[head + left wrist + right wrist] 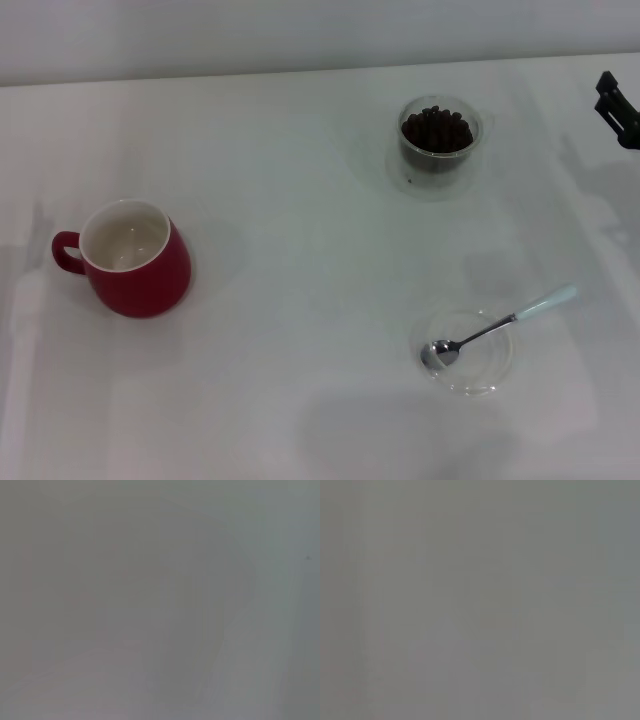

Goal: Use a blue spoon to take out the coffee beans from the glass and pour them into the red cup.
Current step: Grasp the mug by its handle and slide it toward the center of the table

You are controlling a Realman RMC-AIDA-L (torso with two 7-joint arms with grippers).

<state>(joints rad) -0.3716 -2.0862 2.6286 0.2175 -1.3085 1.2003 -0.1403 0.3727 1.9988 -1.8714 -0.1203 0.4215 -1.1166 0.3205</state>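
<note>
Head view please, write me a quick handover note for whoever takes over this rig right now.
Right gripper: at the far right edge of the table, holding nothing; only a dark part shows.
Left gripper: not in view.
Blue spoon: bowl resting in the shallow clear dish, handle sticking out over the rim, near right.
Glass: far right, full of coffee beans.
Red cup: left side, upright, no beans visible inside.
Done: nothing.
Left: pick up spoon, scoop beans, pour into cup.

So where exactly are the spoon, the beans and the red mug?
blue spoon (545,302), head view, on its pale blue handle.
coffee beans (436,129), head view, middle of the heap.
red cup (150,282), head view, on its red outer wall.
</note>
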